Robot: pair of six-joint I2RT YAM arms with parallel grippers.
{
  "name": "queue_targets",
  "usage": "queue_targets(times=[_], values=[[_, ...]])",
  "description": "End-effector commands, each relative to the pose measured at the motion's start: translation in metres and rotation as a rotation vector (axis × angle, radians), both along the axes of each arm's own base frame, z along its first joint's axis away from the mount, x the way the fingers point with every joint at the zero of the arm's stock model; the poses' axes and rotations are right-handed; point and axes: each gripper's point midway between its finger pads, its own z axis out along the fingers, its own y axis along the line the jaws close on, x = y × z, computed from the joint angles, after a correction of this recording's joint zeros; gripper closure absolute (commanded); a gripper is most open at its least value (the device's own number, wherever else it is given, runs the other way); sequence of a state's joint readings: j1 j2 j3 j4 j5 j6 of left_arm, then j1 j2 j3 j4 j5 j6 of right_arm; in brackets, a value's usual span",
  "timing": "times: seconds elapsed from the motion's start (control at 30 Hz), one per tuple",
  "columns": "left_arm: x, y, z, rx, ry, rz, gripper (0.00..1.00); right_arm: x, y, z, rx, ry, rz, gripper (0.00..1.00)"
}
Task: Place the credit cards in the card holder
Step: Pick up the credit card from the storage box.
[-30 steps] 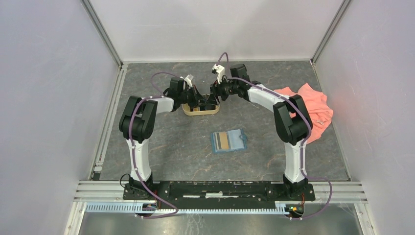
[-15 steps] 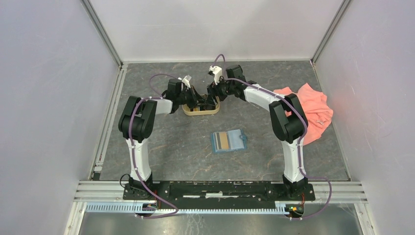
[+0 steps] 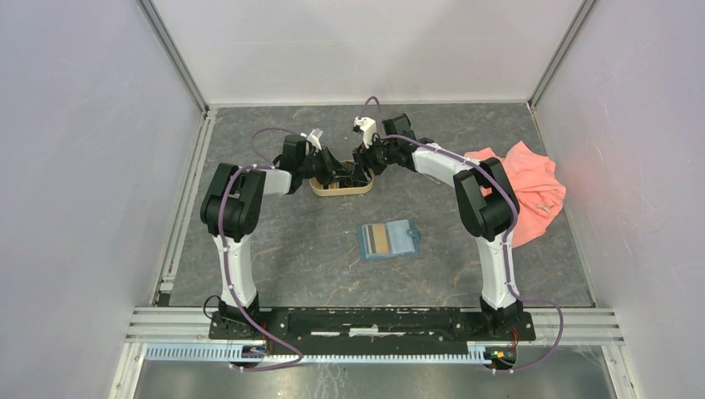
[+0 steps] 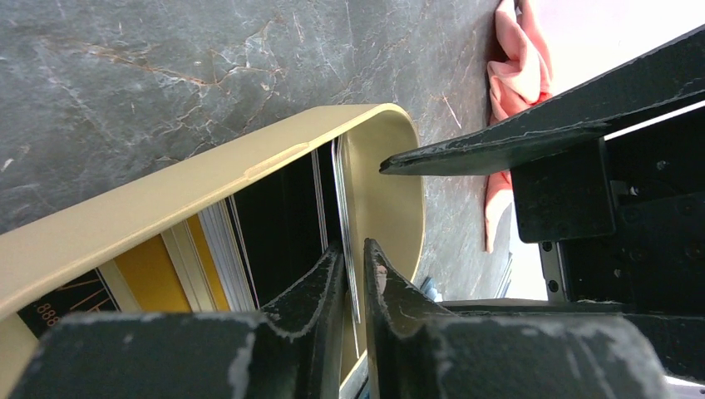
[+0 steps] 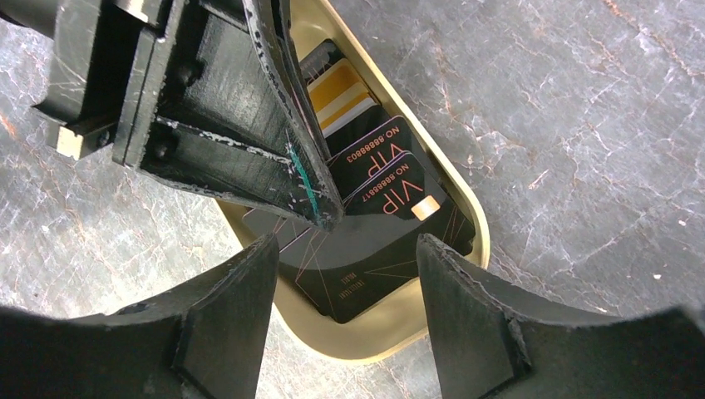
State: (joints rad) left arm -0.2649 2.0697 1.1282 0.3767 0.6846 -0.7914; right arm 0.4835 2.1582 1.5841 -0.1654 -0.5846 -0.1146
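The tan oval tray (image 3: pixel 341 189) holds the credit cards, some black VIP ones (image 5: pixel 391 179) and a yellow-gold one (image 5: pixel 341 96). In the left wrist view they stand on edge inside the tray rim (image 4: pixel 208 174). My left gripper (image 4: pixel 355 249) reaches into the tray, its jaws only narrowly apart around one thin card edge (image 4: pixel 340 191), with a sliver of gap on the right side. My right gripper (image 5: pixel 347 241) hangs wide open over the tray's end, above the black cards. The teal card holder (image 3: pixel 391 239) lies open nearer the bases, a tan card showing in it.
A pink-orange cloth (image 3: pixel 532 187) is bunched at the right wall, also seen as a strip of cloth (image 4: pixel 511 75) in the left wrist view. White walls close in three sides. Both grippers (image 3: pixel 332 172) (image 3: pixel 359 170) crowd the same tray.
The right arm's wrist has dropped a little toward the tray. The left wrist has barely moved. Tray and card holder have not moved.
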Motion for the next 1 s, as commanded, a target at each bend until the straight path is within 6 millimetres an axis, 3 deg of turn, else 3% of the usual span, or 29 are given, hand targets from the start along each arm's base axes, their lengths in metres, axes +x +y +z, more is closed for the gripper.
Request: queue_targets(times=[0.0,0.2,0.53,0.8,0.97], values=[[0.003,0.0,0.001,-0.033,-0.005,0.002,0.79,0.006,0.006,0.005,0.01,-0.013,0.015,0.34],[0.003,0.003,0.002,-0.048,-0.004,0.015,0.82,0.006,0.007,0.005,0.013,-0.008,0.019,0.35],[0.003,0.023,0.011,-0.056,-0.036,0.111,0.92,0.006,0.008,0.031,0.042,-0.058,0.038,0.34],[0.0,0.038,0.03,-0.106,-0.106,0.176,0.93,0.003,0.009,0.041,0.066,-0.068,0.063,0.33],[-0.002,0.035,0.031,-0.128,-0.107,0.158,0.93,-0.002,0.014,0.043,0.094,-0.056,0.093,0.32]])
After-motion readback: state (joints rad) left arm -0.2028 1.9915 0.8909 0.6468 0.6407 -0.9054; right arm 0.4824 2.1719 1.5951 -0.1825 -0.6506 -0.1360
